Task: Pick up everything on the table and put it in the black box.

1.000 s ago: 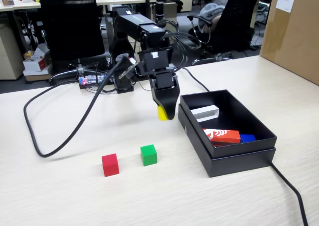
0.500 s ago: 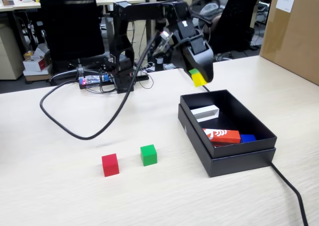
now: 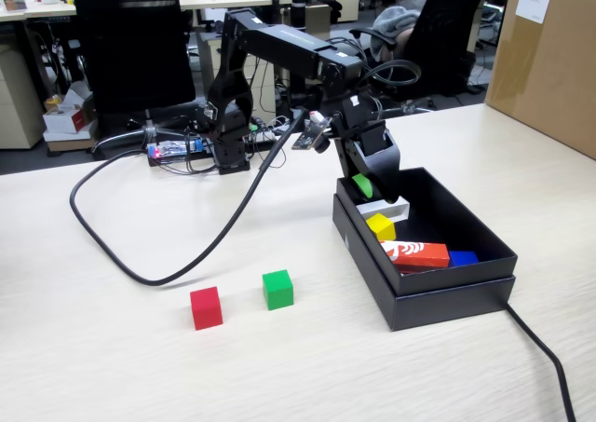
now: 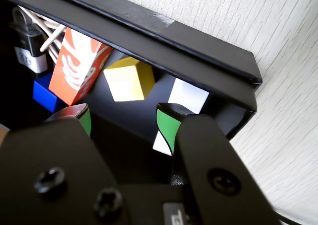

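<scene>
The yellow cube (image 3: pixel 380 225) (image 4: pixel 128 78) lies loose inside the black box (image 3: pixel 438 296) (image 4: pixel 208 56), between the white bar and the red-and-white block. My gripper (image 3: pixel 372 192) (image 4: pixel 124 120) hangs over the box's back-left corner, open, its green-padded jaws wide apart with nothing between them. On the light wood table (image 3: pixel 112 366), left of the box, the green cube (image 3: pixel 277 289) and the red cube (image 3: pixel 206 307) stand side by side, well away from the gripper.
In the box lie a white bar (image 3: pixel 386 208) (image 4: pixel 188 96), a red-and-white patterned block (image 3: pixel 416 252) (image 4: pixel 77 66) and a blue block (image 3: pixel 463 257) (image 4: pixel 47 93). A thick black cable (image 3: pixel 140 273) loops across the table at left. A brown carton (image 3: pixel 549 59) stands at the back right.
The gripper carried the yellow cube from left of the box up and over it, lowered, and opened. The cube now rests in the box.
</scene>
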Available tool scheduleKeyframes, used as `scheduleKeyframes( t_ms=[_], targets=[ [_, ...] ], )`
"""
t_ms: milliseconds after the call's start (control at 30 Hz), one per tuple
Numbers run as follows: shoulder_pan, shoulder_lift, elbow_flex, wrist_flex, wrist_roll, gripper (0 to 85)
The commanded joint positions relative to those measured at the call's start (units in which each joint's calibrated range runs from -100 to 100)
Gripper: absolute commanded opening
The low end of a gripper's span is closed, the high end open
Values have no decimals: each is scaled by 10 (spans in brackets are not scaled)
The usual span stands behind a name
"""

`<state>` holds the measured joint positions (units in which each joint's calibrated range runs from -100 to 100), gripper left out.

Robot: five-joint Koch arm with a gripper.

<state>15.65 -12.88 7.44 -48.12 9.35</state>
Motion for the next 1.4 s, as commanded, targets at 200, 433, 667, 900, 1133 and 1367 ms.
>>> scheduleKeyframes(
  t_ms=[200, 433, 667, 900, 1133, 1367],
  targets=[
    [-10, -184, 14, 28, -4, 371],
    [-44, -334, -25, 23, -42, 396],
    [-91, -318, -63, 23, -71, 428],
    [-143, -227, -75, 23, -88, 430],
    [-183, -79, -66, 32, -99, 465],
    [-194, 23, -11, 65, -100, 464]
  ],
)
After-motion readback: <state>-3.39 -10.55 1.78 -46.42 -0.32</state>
